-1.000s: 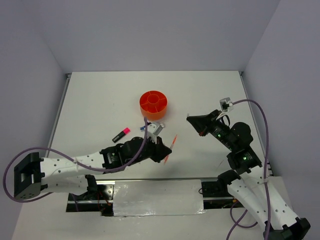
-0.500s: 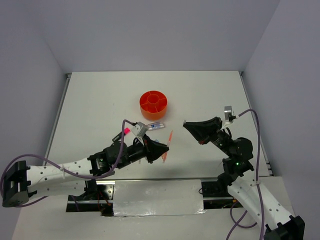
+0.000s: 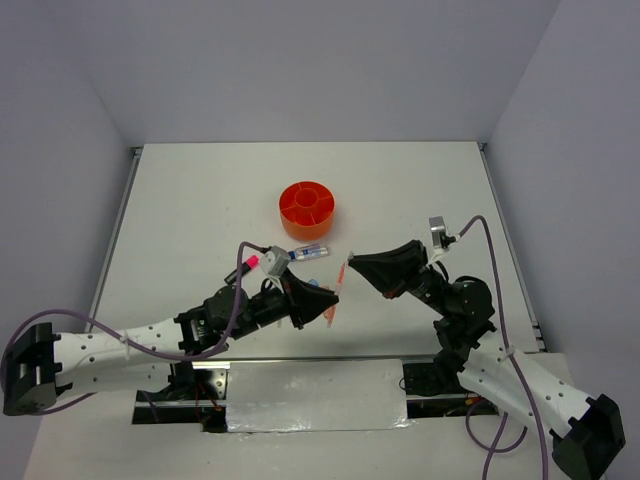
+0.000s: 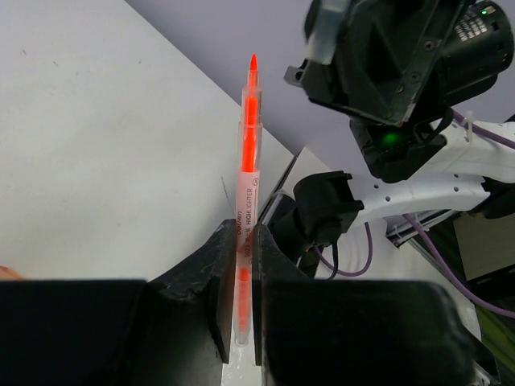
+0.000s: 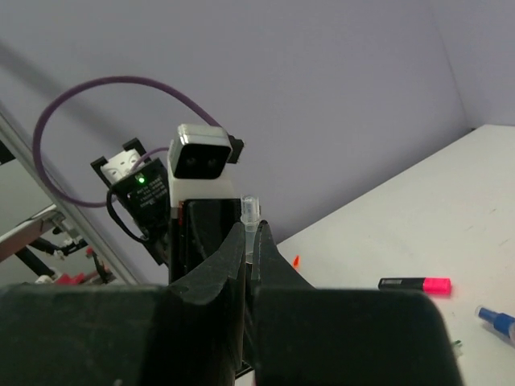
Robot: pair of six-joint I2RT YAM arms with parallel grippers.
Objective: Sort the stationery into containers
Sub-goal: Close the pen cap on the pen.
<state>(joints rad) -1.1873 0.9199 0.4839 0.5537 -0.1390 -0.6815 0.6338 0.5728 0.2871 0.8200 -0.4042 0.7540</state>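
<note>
My left gripper (image 3: 328, 302) (image 4: 239, 237) is shut on a thin clear-barrelled orange highlighter pen (image 4: 248, 161) (image 3: 342, 272), its bare orange tip pointing up and away. My right gripper (image 3: 353, 266) (image 5: 251, 233) is shut on a small clear cap (image 5: 251, 209) and faces the pen's tip (image 5: 296, 260) from close by. The round orange container (image 3: 306, 210) stands behind them on the table. A black highlighter with a pink cap (image 3: 248, 264) (image 5: 414, 284) and a blue-clear marker (image 3: 310, 250) (image 5: 497, 319) lie on the table.
The left wrist camera housing (image 5: 201, 153) and its purple cable fill the space just beyond my right fingers. The right arm's body (image 4: 402, 64) looms over the pen's tip. A taped strip (image 3: 315, 395) runs along the near edge between the arm bases.
The right gripper has swung left and down until it almost meets the pen's tip. The left arm has risen and turned the pen towards it.
</note>
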